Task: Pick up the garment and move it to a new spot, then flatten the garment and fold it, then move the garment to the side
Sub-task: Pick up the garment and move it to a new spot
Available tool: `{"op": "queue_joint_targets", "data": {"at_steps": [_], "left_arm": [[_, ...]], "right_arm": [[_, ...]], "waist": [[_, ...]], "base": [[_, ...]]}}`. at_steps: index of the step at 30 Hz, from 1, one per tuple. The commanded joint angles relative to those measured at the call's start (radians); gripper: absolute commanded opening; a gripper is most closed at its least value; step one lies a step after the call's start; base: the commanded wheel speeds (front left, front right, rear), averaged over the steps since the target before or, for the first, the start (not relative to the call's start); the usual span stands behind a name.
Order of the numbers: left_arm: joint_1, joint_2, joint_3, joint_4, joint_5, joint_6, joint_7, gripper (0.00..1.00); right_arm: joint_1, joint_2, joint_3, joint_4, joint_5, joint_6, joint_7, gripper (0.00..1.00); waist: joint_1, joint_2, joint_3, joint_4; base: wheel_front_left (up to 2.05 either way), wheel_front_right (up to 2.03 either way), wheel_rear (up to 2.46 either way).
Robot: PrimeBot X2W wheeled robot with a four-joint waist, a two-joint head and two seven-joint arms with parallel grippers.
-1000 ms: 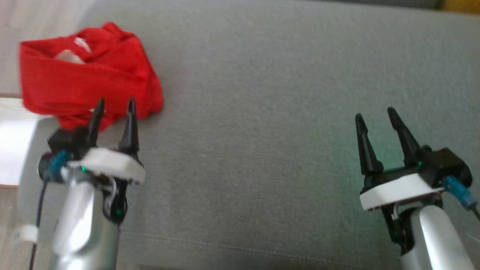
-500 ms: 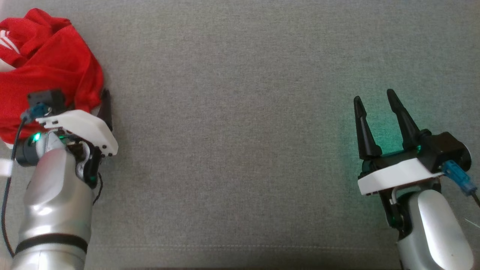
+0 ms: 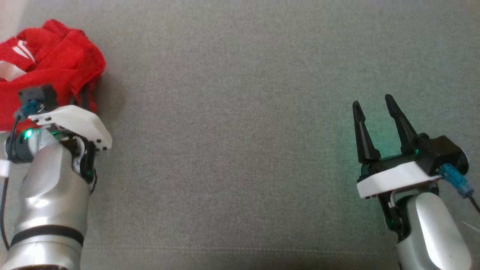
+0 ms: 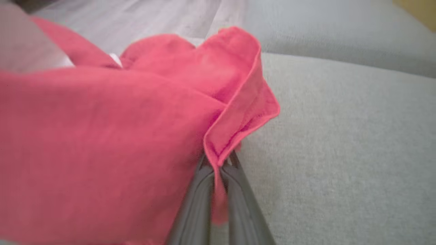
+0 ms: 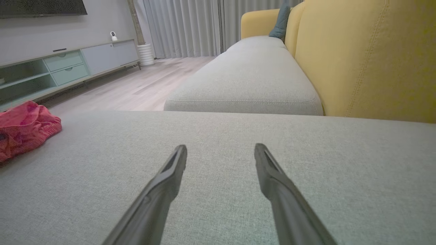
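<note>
The grey seat cushion [image 3: 240, 131] lies bare and wide between the two grippers, with free fabric ahead of the right pair of fingers. Its front seam [image 3: 240, 248] runs behind the wrists. The red garment [image 3: 52, 63] sits bunched at the cushion's left end, close to the edge where pale floor [image 3: 9, 13] begins. It lies ahead of and to the left of the left gripper [image 3: 85, 96].

That gripper's fingers [image 4: 201, 194] are drawn narrow on the garment's right-hand edge. A hemmed fold [image 4: 238, 112] rises from between the two tips, pinched there, and the rest of the cloth bulks to their left. The right gripper [image 3: 372, 100] is well apart from the garment, its fingers spread wide over bare cushion, holding nothing.

In the head view the pinch is half hidden among folds ahead of the white wrist housing [image 3: 75, 122]; the left wrist view gives it plainly. The right wrist view adds the room beyond its own fingers: a yellow backrest [image 5: 368, 58] to their right, a second grey cushion [image 5: 248, 81] straight ahead, and a low cabinet [image 5: 68, 64] and curtains [image 5: 190, 27] far off to the left.
</note>
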Motion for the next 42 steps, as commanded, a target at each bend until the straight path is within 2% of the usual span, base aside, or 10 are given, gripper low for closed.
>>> {"op": "queue_joint_targets", "data": {"at_steps": [1,6,10,12,13,19,24,29,36,42], "left_arm": [[-0.007,0.052,0.016,-0.044,0.006,0.007,-0.026,0.0],[0.029,0.053,0.012,-0.123,0.011,0.012,-0.061,0.0],[0.093,0.052,0.009,-0.258,0.017,0.021,-0.071,0.0],[0.137,0.049,0.009,-0.342,0.019,0.027,-0.073,0.0],[0.238,0.042,0.006,-0.527,0.023,0.041,-0.074,0.0],[0.379,0.021,-0.026,-0.798,0.028,0.057,-0.02,0.0],[0.444,-0.014,-0.087,-0.947,0.025,0.045,0.044,0.0],[0.44,-0.058,-0.166,-0.98,0.018,0.022,0.077,0.0],[0.356,-0.109,-0.311,-0.938,-0.004,-0.003,0.077,0.0],[0.242,-0.12,-0.416,-0.884,-0.049,0.01,0.05,0.0]], "right_arm": [[-0.002,0.002,0.016,-0.028,0.008,-0.001,-0.012,1.0],[0.024,0.005,0.005,-0.032,0.01,-0.001,-0.01,1.0],[0.052,0.007,-0.004,-0.037,0.011,-0.001,-0.006,1.0],[0.066,0.009,-0.007,-0.042,0.011,-0.001,-0.003,1.0],[0.096,0.012,-0.013,-0.057,0.012,-0.001,0.005,1.0],[0.129,0.016,-0.02,-0.09,0.013,-0.001,0.022,1.0],[0.138,0.018,-0.024,-0.121,0.011,-0.001,0.041,1.0],[0.129,0.019,-0.027,-0.149,0.008,-0.001,0.055,1.0],[0.102,0.021,-0.027,-0.179,0.01,-0.001,0.064,1.0],[0.081,0.023,-0.016,-0.19,0.018,-0.001,0.06,1.0]], "waist": [[-0.0001,0.0,-0.025,0.006],[-0.0001,0.0,-0.067,0.017],[-0.0001,0.0,-0.112,0.026],[-0.0001,0.0,-0.136,0.03],[-0.0001,0.0,-0.18,0.031],[-0.0001,0.0,-0.223,0.015],[-0.0001,0.0,-0.229,-0.029],[-0.0001,0.0,-0.208,-0.105],[-0.0001,0.0,-0.152,-0.242],[-0.0001,0.0,-0.094,-0.369]], "base": [[0.0,0.0,0.0],[0.0,0.0,0.0],[0.0,0.0,0.0],[0.0,0.0,0.0],[0.0,0.0,0.0],[0.0,0.0,0.0],[0.0,0.0,0.0],[0.0,0.0,0.0],[0.0,0.0,0.0],[0.0,0.0,0.0]]}}
